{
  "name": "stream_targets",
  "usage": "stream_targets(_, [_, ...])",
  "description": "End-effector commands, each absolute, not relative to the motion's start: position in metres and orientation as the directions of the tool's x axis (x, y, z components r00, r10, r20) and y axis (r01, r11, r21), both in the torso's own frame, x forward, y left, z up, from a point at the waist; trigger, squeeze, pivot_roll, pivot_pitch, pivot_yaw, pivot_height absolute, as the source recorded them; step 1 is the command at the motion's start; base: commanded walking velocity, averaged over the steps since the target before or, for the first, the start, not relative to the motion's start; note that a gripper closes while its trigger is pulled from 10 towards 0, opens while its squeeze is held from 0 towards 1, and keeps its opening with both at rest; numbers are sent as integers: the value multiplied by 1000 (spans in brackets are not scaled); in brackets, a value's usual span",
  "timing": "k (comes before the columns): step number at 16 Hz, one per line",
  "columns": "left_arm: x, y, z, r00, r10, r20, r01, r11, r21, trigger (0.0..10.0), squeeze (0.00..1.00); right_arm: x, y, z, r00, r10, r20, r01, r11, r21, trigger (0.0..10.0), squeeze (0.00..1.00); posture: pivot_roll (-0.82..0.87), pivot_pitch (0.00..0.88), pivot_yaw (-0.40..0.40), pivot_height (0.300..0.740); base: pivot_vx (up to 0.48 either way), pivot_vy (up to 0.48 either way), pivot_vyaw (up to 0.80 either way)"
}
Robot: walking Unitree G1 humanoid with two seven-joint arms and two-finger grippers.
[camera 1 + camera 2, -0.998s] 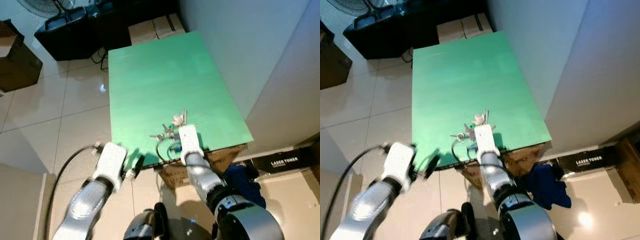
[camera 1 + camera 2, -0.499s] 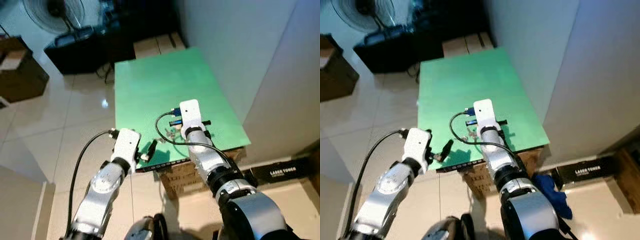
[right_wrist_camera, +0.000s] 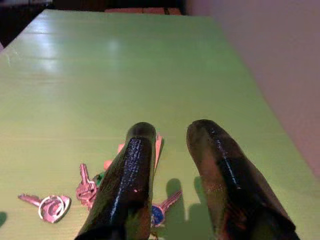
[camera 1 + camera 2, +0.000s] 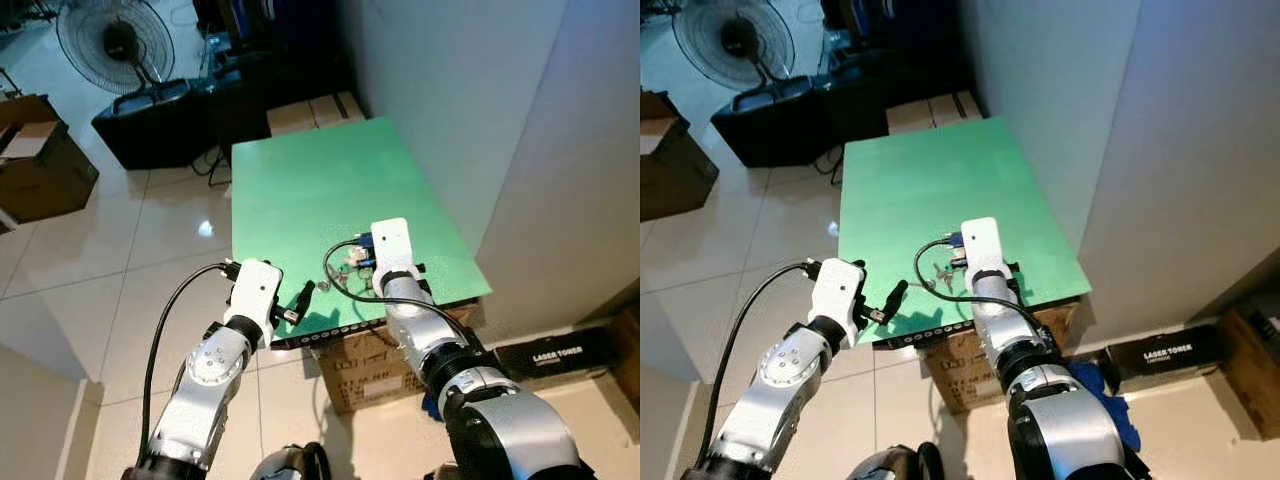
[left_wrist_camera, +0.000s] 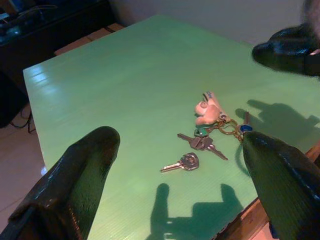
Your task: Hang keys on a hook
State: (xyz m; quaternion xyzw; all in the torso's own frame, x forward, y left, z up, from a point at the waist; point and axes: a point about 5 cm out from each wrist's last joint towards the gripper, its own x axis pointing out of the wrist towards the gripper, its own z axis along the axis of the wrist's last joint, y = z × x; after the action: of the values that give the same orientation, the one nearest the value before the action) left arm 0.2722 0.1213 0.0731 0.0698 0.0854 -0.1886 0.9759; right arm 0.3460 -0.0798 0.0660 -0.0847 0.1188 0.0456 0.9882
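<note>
Keys [image 5: 207, 131] lie on the table [image 4: 300, 180]; right fingers [image 3: 220, 165] hover above, slightly parted, left gripper [image 4: 300, 300] spread wide.

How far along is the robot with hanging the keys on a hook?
Nothing is done yet: the keys lie flat on the green table. In hand: the right gripper hovers open just above them, the left gripper open nearby. Left: grasping, lifting and hanging.

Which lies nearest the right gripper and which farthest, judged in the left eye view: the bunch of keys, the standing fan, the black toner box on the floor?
1. Bunch of keys: on the green table, right beside the right gripper.
2. Black toner box: floor, robot's right.
3. Standing fan: far room, robot's left.
</note>
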Motion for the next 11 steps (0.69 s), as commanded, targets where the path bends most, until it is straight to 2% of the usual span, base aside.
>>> stream_targets(1, [278, 137, 69, 942, -269, -201, 287, 955, 70, 10000, 0, 347, -83, 70, 973, 83, -214, -114, 984, -137, 10000, 1000, -116, 0, 150, 740, 0, 0, 0])
stream_targets(2, [280, 140, 67, 947, -244, -207, 258, 965, 43, 10000, 0, 348, -86, 71, 975, 83, -206, -112, 984, -137, 10000, 1000, -119, 0, 146, 740, 0, 0, 0])
stream_targets(3, [285, 150, 62, 957, -186, -222, 193, 981, 10, 10000, 0, 347, -102, 71, 981, 68, -184, -96, 984, -148, 10000, 1000, -147, 0, 124, 740, 0, 0, 0])
stream_targets(6, [290, 159, 63, 970, -133, -203, 133, 991, -14, 10000, 0, 334, -133, 68, 989, 65, -134, -82, 989, -126, 10000, 1000, -152, 0, 108, 740, 0, 0, 0])
stream_targets(7, [291, 166, 64, 975, -106, -195, 99, 994, -42, 10000, 0, 320, -151, 65, 994, 45, -103, -53, 995, -81, 10000, 0, -167, 0, 101, 740, 0, 0, 0])
stream_targets(8, [290, 171, 63, 976, -88, -197, 79, 996, -50, 10000, 0, 312, -156, 64, 995, 53, -82, -56, 998, -38, 10000, 0, -167, 0, 101, 740, 0, 0, 0])
stream_targets(10, [283, 195, 58, 982, -15, -190, -20, 983, -183, 10000, 0, 278, -179, 48, 999, -8, -41, 11, 997, 80, 10000, 0, -180, 0, 114, 740, 0, 0, 0])
stream_targets(11, [281, 196, 56, 983, -25, -181, -18, 973, -231, 10000, 0, 276, -180, 47, 999, -18, -33, 21, 995, 97, 10000, 0, -187, 0, 121, 740, 0, 0, 0])
